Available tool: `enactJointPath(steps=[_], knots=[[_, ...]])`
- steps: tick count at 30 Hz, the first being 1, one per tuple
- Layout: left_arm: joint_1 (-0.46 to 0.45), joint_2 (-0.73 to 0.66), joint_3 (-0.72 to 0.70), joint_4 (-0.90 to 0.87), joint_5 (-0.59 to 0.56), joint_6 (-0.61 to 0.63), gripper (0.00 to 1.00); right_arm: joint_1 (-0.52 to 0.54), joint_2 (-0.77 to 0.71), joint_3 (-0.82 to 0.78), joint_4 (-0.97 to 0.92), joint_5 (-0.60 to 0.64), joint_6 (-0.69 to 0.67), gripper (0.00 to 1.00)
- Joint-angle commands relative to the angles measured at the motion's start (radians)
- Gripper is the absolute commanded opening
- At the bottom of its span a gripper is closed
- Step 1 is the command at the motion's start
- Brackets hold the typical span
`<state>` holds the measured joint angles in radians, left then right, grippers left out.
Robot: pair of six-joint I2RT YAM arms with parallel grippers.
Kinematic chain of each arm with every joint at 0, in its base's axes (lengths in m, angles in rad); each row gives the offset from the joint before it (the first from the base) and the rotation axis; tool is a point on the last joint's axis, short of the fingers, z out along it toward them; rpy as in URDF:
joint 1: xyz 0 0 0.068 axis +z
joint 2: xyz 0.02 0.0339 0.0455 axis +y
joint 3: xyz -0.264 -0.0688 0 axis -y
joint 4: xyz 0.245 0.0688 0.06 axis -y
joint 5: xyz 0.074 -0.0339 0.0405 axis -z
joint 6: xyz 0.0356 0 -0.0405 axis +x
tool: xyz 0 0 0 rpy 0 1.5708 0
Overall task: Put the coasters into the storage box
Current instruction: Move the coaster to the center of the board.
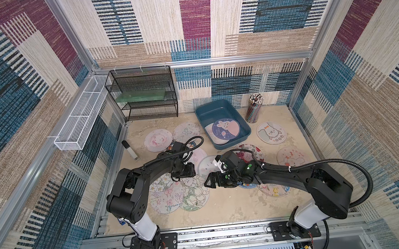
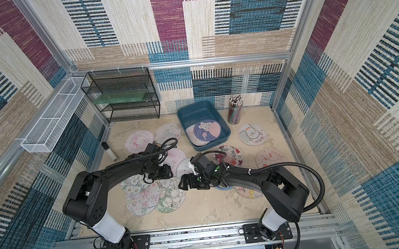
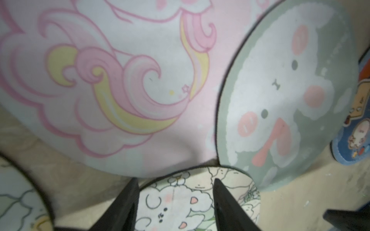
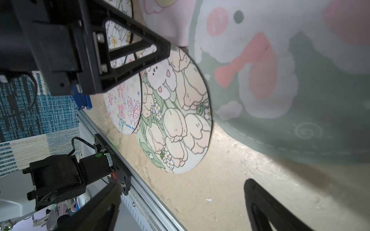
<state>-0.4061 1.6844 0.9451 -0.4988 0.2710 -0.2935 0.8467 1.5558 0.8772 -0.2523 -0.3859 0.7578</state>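
Several round coasters lie spread over the tabletop. My left gripper (image 3: 176,186) (image 1: 184,173) hangs open just above the rim of a tulip-and-bunny coaster (image 3: 180,202) (image 1: 195,195), and nothing is pinched between its fingers. Beyond it lie a pink unicorn coaster (image 3: 120,80) and a grey-green bunny coaster (image 3: 280,96) (image 1: 206,165). My right gripper (image 4: 180,192) (image 1: 208,181) is wide open and empty, low over bare table beside the tulip coaster (image 4: 176,112). The teal storage box (image 1: 199,120) stands at the back and holds a dark blue bunny coaster (image 1: 225,129) on a pale one.
More coasters lie around: a pink one (image 1: 158,140), a butterfly one (image 1: 185,130), a dog one (image 1: 271,132), a rose one (image 1: 248,153). A black wire rack (image 1: 143,93), a white wire tray (image 1: 80,116), a pencil cup (image 1: 254,109) and a black-and-white cylinder (image 1: 130,150) stand at the back and left.
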Motion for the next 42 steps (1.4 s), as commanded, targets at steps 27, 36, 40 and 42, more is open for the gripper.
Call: enactJointPath(steps=[27, 36, 40, 42], knots=[[-0.174, -0.438, -0.122, -0.278, -0.094, -0.345, 0.73, -0.029, -0.039, -0.026, -0.084, -0.014, -0.154, 0.98], [-0.305, -0.738, -0.298, -0.483, -0.22, -0.708, 0.72, -0.054, 0.084, 0.102, -0.164, -0.09, -0.327, 0.99], [-0.371, -0.751, -0.33, -0.518, -0.295, -0.875, 0.73, -0.066, 0.086, 0.093, -0.152, -0.128, -0.345, 0.99], [-0.386, -0.754, -0.358, -0.491, -0.312, -0.924, 0.75, -0.064, 0.086, 0.093, -0.154, -0.131, -0.357, 0.99]])
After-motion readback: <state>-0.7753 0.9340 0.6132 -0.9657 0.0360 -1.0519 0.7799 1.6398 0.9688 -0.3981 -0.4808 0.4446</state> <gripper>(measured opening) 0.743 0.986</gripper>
